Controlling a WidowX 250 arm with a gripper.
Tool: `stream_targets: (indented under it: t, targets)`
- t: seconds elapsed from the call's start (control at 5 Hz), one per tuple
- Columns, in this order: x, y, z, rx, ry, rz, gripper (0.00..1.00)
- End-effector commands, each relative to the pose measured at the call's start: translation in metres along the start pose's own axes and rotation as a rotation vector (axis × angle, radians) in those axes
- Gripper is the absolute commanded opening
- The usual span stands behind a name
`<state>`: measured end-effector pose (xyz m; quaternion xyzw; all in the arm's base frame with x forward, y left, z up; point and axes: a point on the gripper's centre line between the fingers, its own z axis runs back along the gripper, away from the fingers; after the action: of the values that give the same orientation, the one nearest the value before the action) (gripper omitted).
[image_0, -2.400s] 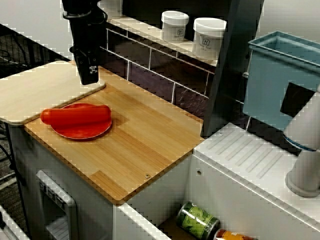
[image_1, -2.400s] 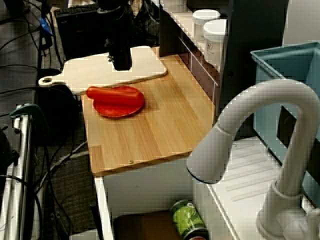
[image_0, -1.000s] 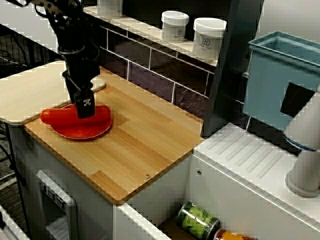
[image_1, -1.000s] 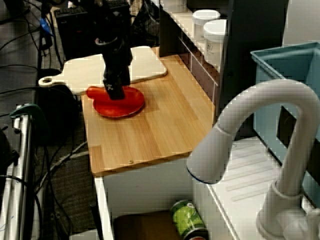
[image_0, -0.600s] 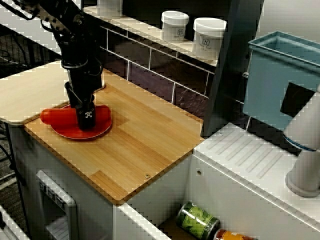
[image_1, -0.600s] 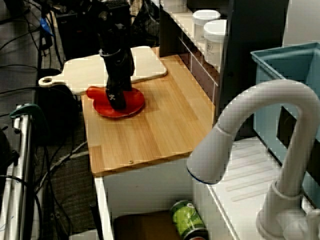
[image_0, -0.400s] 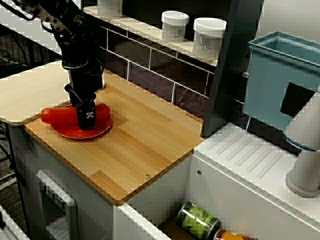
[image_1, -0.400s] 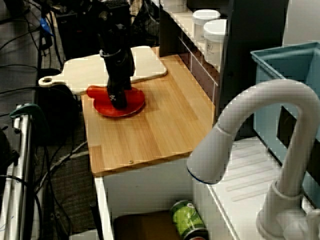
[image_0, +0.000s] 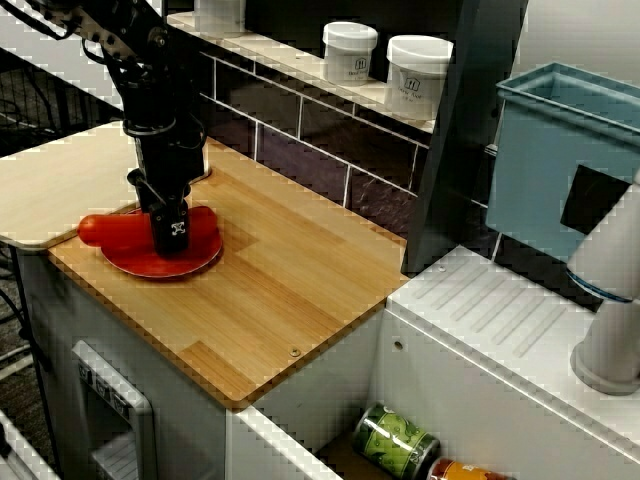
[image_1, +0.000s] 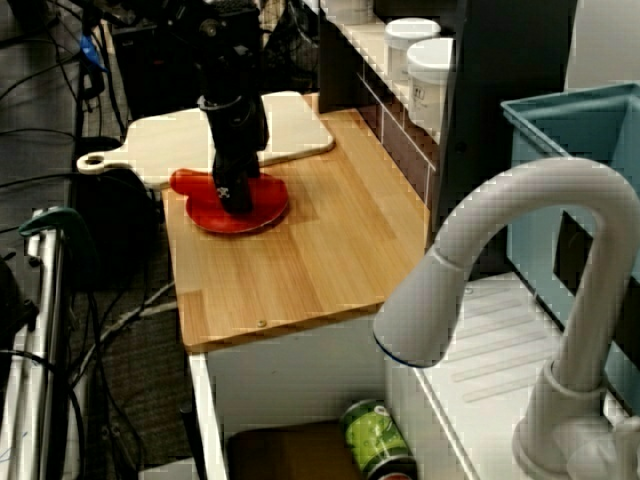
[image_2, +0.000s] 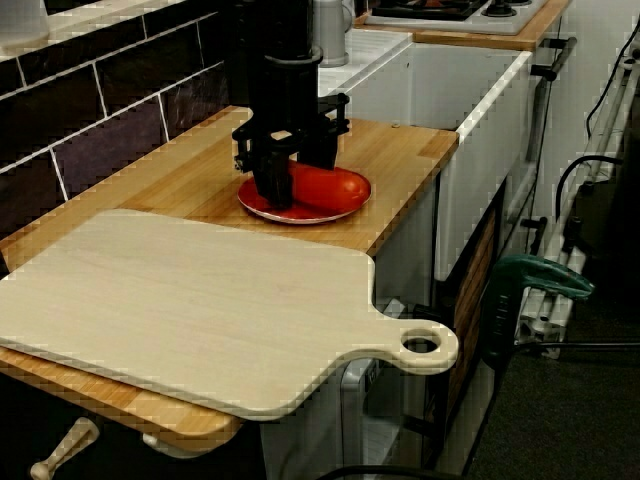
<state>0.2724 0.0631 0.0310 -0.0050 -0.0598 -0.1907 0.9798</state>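
Observation:
A long red vegetable (image_0: 108, 228) lies across a red plate (image_0: 192, 262) on the wooden counter. My black gripper (image_0: 172, 238) comes straight down on the vegetable's middle, shut on it with a finger on either side. The view from behind the tap shows the same: the gripper (image_1: 236, 203) astride the vegetable (image_1: 188, 183) above the plate (image_1: 264, 214). In the low view over the cutting board, the front finger hides part of the vegetable (image_2: 328, 185), and the gripper (image_2: 285, 188) stands over the plate (image_2: 300, 214).
A pale cutting board (image_0: 60, 185) with a holed handle (image_2: 428, 346) lies just left of the plate. Two white jars (image_0: 417, 75) stand on the tiled ledge behind. To the right are a dark post, a blue bin (image_0: 560, 160), a white tap (image_1: 520, 280) and cans (image_0: 395, 440) below.
The gripper came down from above the cutting board's edge onto the vegetable and closed on it. In the last half second the vegetable's left end shifted slightly left and up.

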Motion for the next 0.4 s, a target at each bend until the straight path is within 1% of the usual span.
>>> stream_targets:
  t: [0.0,0.2]
  targets:
    - [0.013,-0.001,0.073,0.053,-0.133,0.002,0.0]
    - [0.022,-0.004,0.09,0.043,-0.158,0.003,0.0]
